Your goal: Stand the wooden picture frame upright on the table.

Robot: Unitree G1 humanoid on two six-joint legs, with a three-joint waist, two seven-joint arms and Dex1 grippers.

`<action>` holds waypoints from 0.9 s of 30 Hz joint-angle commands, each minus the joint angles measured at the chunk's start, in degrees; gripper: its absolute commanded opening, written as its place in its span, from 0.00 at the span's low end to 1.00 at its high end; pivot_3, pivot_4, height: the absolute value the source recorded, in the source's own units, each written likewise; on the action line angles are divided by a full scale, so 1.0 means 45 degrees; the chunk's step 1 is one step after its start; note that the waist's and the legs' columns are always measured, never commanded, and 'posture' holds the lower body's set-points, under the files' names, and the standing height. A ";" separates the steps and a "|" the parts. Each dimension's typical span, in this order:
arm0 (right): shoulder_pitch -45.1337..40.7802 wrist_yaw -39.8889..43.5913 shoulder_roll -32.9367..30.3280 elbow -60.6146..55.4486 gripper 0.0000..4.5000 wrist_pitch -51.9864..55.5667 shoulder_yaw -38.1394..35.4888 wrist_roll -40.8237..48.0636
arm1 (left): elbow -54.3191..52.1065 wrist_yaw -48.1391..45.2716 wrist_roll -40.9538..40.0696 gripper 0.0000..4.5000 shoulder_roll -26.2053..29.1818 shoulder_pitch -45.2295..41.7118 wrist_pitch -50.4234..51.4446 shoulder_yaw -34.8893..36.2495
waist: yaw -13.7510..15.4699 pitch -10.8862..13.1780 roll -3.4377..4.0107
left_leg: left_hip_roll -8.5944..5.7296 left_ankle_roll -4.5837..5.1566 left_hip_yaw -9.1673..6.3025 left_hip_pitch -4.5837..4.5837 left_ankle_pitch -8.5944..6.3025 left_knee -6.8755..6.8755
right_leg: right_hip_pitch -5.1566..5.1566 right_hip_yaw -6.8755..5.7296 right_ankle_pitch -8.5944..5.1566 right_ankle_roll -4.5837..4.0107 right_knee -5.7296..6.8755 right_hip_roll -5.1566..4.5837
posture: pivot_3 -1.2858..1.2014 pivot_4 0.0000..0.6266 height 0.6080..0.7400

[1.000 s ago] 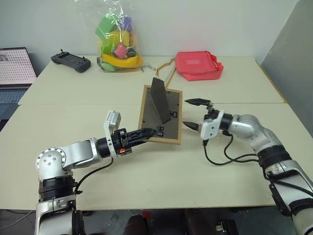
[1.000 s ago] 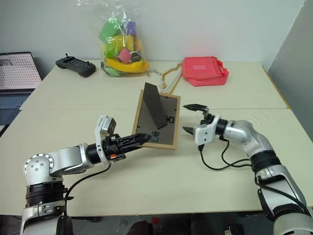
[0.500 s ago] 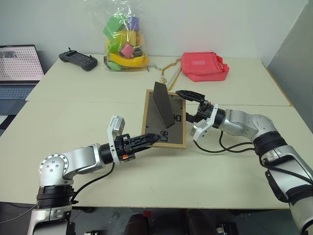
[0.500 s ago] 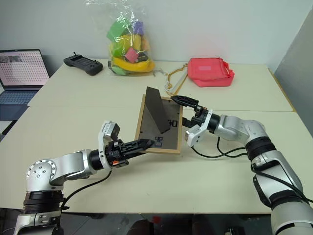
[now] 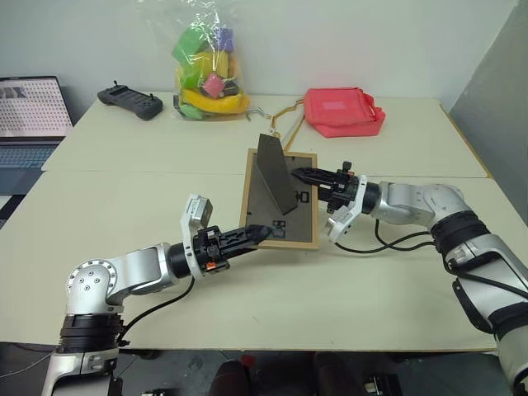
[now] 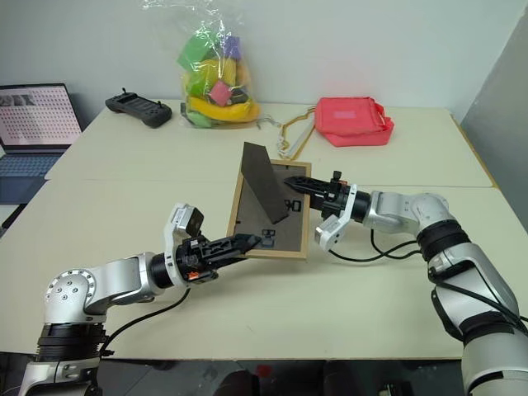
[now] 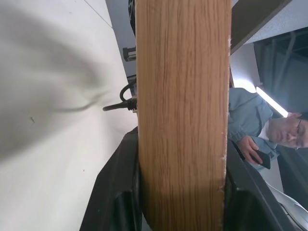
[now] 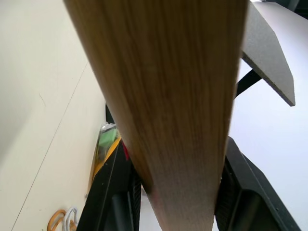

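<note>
A small wooden picture frame (image 5: 279, 201) is held above the middle of a large pale cream desk (image 5: 247, 305), back side up, with its dark fold-out stand (image 5: 275, 172) already swung out and sticking up from the back panel. Two robot arms hold it from opposite sides. The left claw (image 5: 257, 234) reaches in level from the robot's left and pinches the frame's near corner; in the left wrist view its black fingers (image 7: 118, 192) sit on either side of the light wood edge. The right claw (image 5: 307, 176) comes in level from the robot's right and is closed on the frame's right-hand edge, about halfway up; its wrist view shows the same wood bar pressed between its two fingers (image 8: 108, 192). This two-sided hold looks meant to let the arms tip the frame up together, so that it can come to rest on its bottom edge and the opened stand (the frame is not yet upright). The desk is smooth and matte, made of two tops pushed together. Along its far edge sit a clear bag of colourful toys (image 5: 205, 66), a red pouch (image 5: 340, 110) and a black handheld controller (image 5: 125, 101). A laptop (image 5: 29, 115) stands open at far left, against a plain pale wall.
</note>
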 commanded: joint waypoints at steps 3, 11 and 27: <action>-0.0391 0.1010 -0.0362 0.0856 0.29 -0.0882 -0.0469 0.2025 | 0.0422 0.0835 -0.0076 0.66 0.0251 -0.0469 -0.1549 0.1282 | 0.0003 0.0000 0.0000 | -0.0003 0.0000 0.0001 0.0002 0.0000 0.0001 | 0.0001 0.0000 0.0000 0.0000 0.0002 -0.0004 | 0.52 0.24 1.00; 0.1331 1.2981 0.0896 0.0443 0.29 0.3197 -0.1203 1.4060 | -0.2450 0.0509 0.3390 1.00 0.1942 0.0640 -0.3140 0.2607 | -0.0156 0.0002 -0.0007 | 0.0014 0.0003 -0.0005 0.0010 -0.0002 -0.0006 | 0.0033 -0.0008 0.0001 -0.0001 -0.0026 -0.0016 | 0.52 0.24 1.00; 0.0575 2.1306 0.4318 0.1332 0.29 1.8436 -0.4183 1.9537 | -0.8137 -0.1211 1.3652 1.00 0.1531 0.3912 -0.7057 0.0062 | 0.0026 0.0013 0.0018 | 0.0014 0.0058 0.0000 0.0011 -0.0033 -0.0013 | 0.0018 -0.0012 -0.0001 -0.0005 -0.0018 0.0019 | 0.52 0.24 1.00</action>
